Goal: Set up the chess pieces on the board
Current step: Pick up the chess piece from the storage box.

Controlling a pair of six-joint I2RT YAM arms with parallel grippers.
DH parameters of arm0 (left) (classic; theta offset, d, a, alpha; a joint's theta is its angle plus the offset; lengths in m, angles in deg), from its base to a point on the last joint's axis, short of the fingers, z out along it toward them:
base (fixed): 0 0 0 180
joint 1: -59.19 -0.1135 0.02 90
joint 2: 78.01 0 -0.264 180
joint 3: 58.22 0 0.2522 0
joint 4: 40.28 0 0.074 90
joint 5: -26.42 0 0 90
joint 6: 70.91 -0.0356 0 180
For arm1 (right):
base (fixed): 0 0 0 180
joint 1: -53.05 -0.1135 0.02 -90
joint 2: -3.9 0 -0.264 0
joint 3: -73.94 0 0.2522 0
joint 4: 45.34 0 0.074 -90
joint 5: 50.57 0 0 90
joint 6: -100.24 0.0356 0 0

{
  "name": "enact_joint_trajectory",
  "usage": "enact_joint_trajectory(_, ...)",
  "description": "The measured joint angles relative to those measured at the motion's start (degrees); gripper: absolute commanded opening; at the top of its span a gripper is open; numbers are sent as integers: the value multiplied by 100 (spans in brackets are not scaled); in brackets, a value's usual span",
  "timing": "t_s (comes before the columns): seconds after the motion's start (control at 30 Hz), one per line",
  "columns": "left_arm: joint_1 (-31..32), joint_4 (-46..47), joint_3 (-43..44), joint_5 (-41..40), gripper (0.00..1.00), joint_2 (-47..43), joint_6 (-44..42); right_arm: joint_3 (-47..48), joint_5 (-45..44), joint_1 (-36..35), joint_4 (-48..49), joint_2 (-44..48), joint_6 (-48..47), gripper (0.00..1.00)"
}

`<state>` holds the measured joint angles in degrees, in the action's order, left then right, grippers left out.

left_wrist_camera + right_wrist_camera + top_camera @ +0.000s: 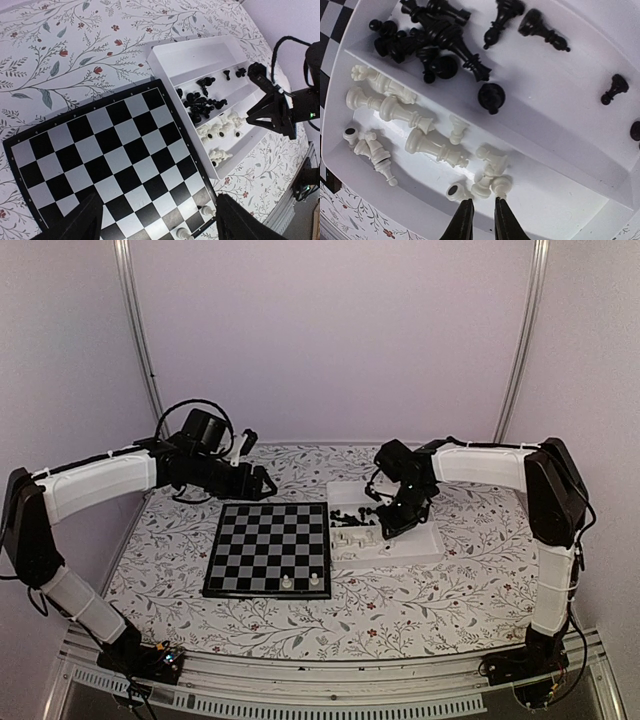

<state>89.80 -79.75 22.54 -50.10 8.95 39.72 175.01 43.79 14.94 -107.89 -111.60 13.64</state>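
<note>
Two slim fingers of the right gripper [483, 201] sit barely apart and empty, just short of the white chess pieces [490, 180] in the tray [560, 195]. This looks like the picking step, and it calls for closing on one piece. The left gripper [157, 200] gapes over the board [100, 145]. The overhead view blurs the tray's pieces, which the wrist view separates.

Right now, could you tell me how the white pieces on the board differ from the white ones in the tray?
On the board, the white pair stands upright and apart; in the tray, the white heap lies mostly tipped, touching. Two pieces against many. Same colour.
</note>
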Motion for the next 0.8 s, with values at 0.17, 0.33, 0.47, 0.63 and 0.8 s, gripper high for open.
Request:
enact_joint_trajectory(0.17, 26, 9, 125, 17, 80, 76, 42, -105, -70, 264, 131, 203, -61, 22)
enact_joint_trajectory(0.33, 42, 13, 190, 22, 80, 127, 57, -114, 107, 352, 184, 214, -105, 26)
enact_joint_trajectory(0.47, 48, 11, 210, 17, 80, 127, 59, -114, 321, 350, 197, 208, -109, 24)
enact_joint_trajectory(0.63, 48, 11, 210, 2, 80, 127, 57, -114, 437, 348, 190, 149, -107, 21)
enact_joint_trajectory(0.8, 50, 11, 210, -7, 80, 127, 55, -114, 437, 348, 160, 22, -109, 22)
